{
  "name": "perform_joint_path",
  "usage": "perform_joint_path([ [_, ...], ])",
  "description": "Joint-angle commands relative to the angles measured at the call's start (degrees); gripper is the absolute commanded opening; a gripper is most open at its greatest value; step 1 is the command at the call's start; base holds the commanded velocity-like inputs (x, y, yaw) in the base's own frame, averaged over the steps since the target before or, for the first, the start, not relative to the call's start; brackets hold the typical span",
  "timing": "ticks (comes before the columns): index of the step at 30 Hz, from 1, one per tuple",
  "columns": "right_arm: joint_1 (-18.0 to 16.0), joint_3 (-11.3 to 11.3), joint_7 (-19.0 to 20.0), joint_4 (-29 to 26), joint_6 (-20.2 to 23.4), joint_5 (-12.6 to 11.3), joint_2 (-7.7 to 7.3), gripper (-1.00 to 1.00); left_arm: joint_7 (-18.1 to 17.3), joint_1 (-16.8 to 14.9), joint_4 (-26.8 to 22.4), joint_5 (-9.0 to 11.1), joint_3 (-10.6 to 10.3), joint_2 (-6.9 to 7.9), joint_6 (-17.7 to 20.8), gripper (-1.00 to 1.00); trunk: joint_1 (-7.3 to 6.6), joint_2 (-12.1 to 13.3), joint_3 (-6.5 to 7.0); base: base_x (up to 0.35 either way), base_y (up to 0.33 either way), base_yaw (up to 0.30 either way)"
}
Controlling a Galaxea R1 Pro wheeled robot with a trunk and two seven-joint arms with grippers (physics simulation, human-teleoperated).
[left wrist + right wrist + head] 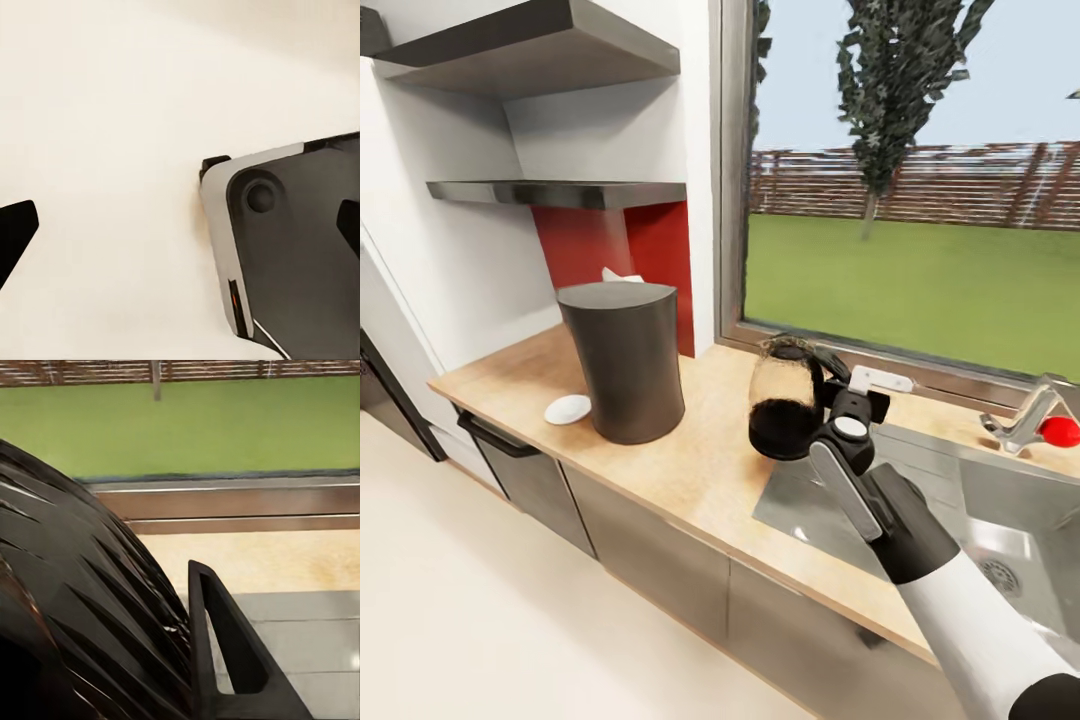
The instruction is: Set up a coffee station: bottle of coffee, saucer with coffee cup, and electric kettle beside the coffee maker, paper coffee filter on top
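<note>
Bare table (pixel 700 470) strip between coffee maker (pixel 625 360) and electric kettle (pixel 785 400): passable. Saucer (pixel 568 409) just beside coffee maker, other side. Kitchen shelf (pixel 560 193) overhangs coffee maker top. Sink (pixel 960 500) and faucet (pixel 1025 420) beyond kettle.

The right arm reaches forward from the lower right of the head view, white forearm leading into a black wrist, and its gripper (pixel 838 392) is closed on the handle of the electric kettle (pixel 785 398). In the right wrist view one dark finger (pixel 225 652) lies against the kettle's ribbed side. In the left wrist view the left gripper (pixel 180 225) points downward with its fingertips spread wide apart.
</note>
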Motion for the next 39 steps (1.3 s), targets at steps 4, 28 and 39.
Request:
perform_joint_path([
  [4,0.1,2.2,-0.5,-0.1,0.5,0.3,-0.05,-1.0,9.5,-0.2,0.3,4.5,2.9,0.31,0.5,1.0,0.06,-0.1,-0.1,0.176,0.286,0.0],
  [28,0.1,3.0,-3.0,1.1,0.4,0.6,-0.08,-1.0,18.9,-0.1,0.8,2.3,2.8,-0.01,3.2,1.0,0.06,-0.1,-0.1,0.135,0.271,0.0],
  [39,0.1,3.0,-7.9,6.2,-7.5,0.5,-0.08,-1.0,18.2,0.1,0.9,2.2,2.7,0.2,3.3,1.0,0.06,-0.1,-0.1,0.0,0.013,0.0],
])
